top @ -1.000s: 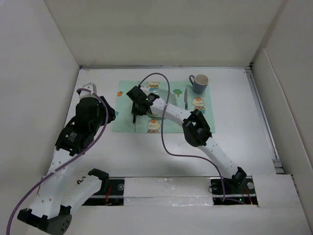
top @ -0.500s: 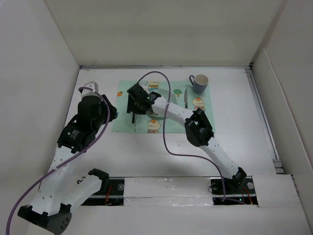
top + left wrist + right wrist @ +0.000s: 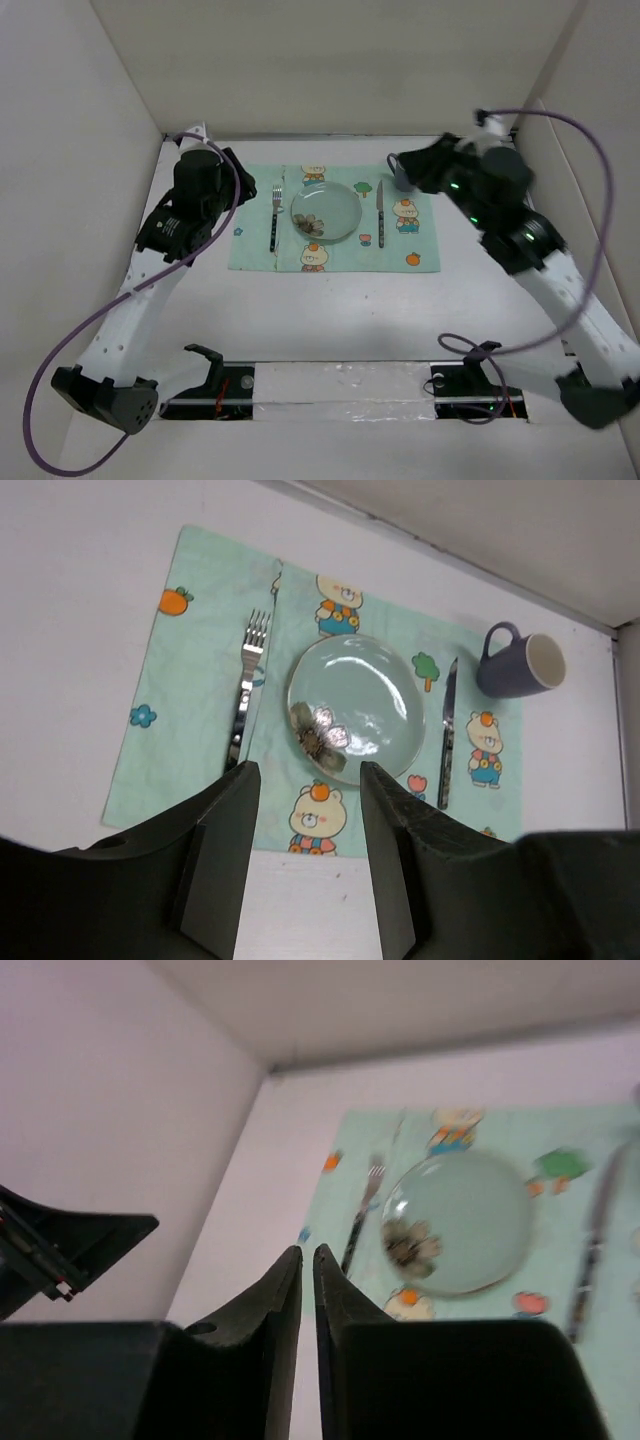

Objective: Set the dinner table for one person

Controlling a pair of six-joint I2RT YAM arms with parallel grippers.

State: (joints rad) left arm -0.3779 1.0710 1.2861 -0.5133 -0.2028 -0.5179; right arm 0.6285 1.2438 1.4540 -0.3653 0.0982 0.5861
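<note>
On the white dinner table (image 3: 330, 310) lies a mint-green placemat (image 3: 250, 250). A fork (image 3: 274, 218) rests at its left, a glass plate (image 3: 326, 213) in the middle, a knife (image 3: 380, 212) to the right. A blue-grey mug (image 3: 520, 665) stands at the mat's far right corner. My left gripper (image 3: 310, 770) hovers open and empty above the mat's far-left corner. My right gripper (image 3: 308, 1252) is raised at the far right, slightly open with nothing in it. In the top view it partly covers the mug.
White wall panels (image 3: 80, 150) close in the table on the left, back and right. Purple cables (image 3: 590, 180) loop from both arms. Both arm bases sit at the near edge (image 3: 340, 385).
My right arm has pulled away from the fork at the mat's left and swung up to the far right. The fork stays flat on the mat. My left arm has lifted toward the back left.
</note>
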